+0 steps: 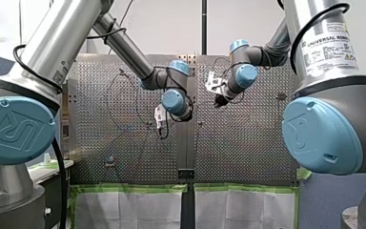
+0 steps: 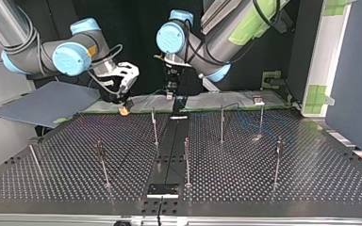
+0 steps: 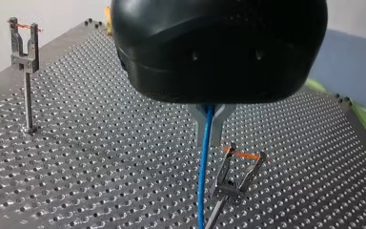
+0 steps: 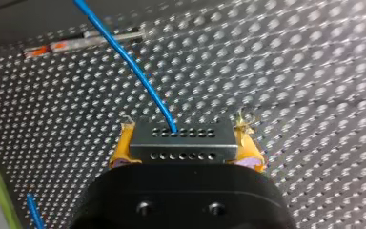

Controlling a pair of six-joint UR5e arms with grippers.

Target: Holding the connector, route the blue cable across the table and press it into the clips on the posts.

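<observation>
Above the perforated table (image 3: pixel 100 143), my right gripper (image 4: pixel 182 143) clamps the connector (image 4: pixel 183 149); my left gripper (image 3: pixel 210 129) pinches the blue cable (image 3: pixel 203 181) beside a post (image 3: pixel 236 174).

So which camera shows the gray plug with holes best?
The right wrist view: the connector sits close up between my right tool's yellow pads, blue cable leaving it. The top view shows only a speck there; the front and left wrist views hide it.

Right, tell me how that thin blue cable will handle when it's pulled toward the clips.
Probably flexible yet springy: the thin blue cable arcs smoothly from the grey perforated connector without kinks. Likely slides rather than snags, running straight through the left hand.
</observation>
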